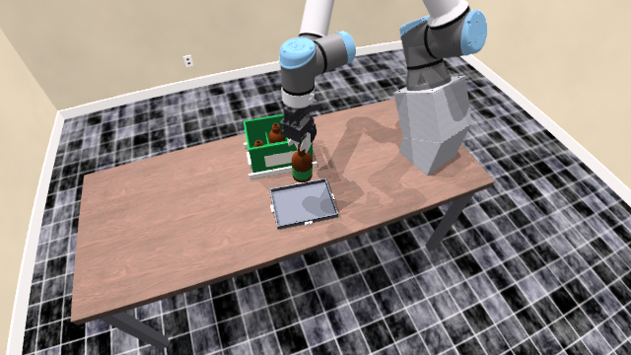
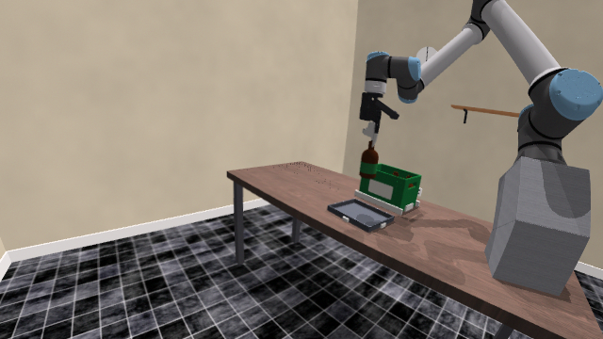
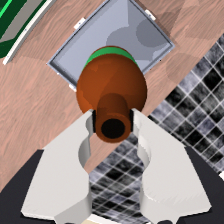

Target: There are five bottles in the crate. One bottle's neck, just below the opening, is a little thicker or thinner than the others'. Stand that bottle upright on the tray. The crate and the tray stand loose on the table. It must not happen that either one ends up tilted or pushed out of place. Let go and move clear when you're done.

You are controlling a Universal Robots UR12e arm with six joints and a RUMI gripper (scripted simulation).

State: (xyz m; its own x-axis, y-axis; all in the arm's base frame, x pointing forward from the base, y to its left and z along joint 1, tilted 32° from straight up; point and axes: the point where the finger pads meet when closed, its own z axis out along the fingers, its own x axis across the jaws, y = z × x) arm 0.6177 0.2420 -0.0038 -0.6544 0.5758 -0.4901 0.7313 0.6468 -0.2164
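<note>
Wrist view, bottle's open mouth [image 3: 113, 128], gripped neck [image 3: 112, 107]

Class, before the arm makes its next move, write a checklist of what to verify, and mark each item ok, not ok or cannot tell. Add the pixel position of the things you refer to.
1. Gripper [image 1: 303, 143] [image 2: 371, 141] [image 3: 112, 111] shut on the held bottle [image 1: 302, 165] [image 2: 369, 162] [image 3: 112, 87] at its neck: ok.
2. Held bottle roughly upright: ok.
3. Held bottle clear of the crate [image 1: 255, 160] [image 2: 401, 195] [image 3: 7, 42], outside its walls: ok.
4. Tray [image 1: 291, 204] [image 2: 350, 210] [image 3: 90, 52] free of other bottles: ok.
5. Held bottle standing on the tray: not ok, it hangs in the air.
6. Held bottle's neck differs from the others': cannot tell; the necks in the crate are too small or hidden.
</note>
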